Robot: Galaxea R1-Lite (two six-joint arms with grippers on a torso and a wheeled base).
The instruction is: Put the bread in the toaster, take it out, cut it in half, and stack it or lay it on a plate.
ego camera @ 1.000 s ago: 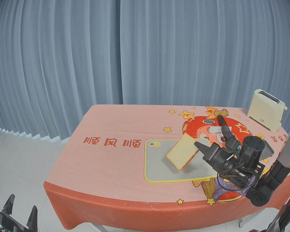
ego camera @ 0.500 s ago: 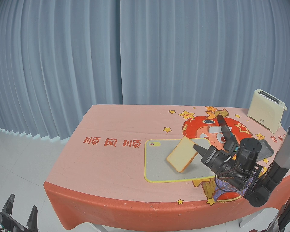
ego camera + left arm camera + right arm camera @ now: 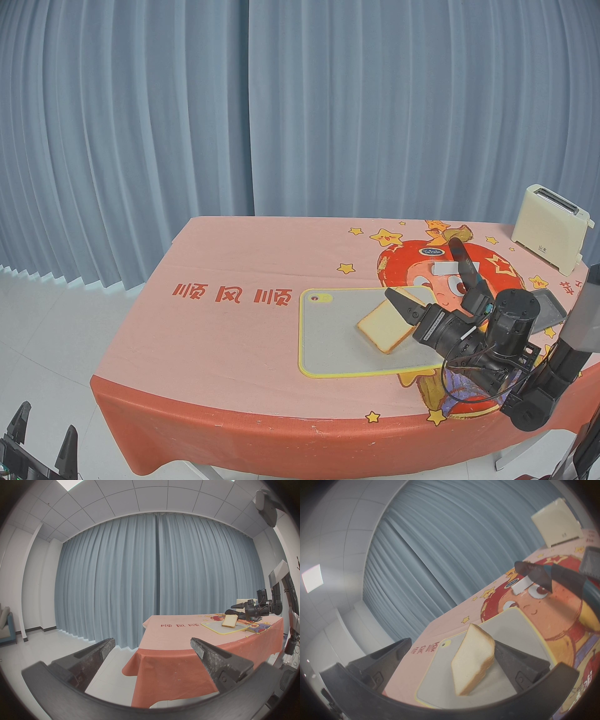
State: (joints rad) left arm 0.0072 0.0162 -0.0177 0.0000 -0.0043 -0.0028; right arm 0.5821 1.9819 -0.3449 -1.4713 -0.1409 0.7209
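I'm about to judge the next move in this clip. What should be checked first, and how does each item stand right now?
1. Bread on the board: ok. The bread sits on the cutting board.
2. Bread lying flat: not ok. It tilts, leaning on one finger of the right gripper.
3. Right gripper open: ok. The fingers are spread and do not clamp the bread.
4. Knife free to grasp: ok. The knife lies bare on the tablecloth beyond the board.
5. Plate free: cannot tell. The dark tray has its surface partly hidden.
6. Left gripper out of the way: ok. It is open, low, off the table.
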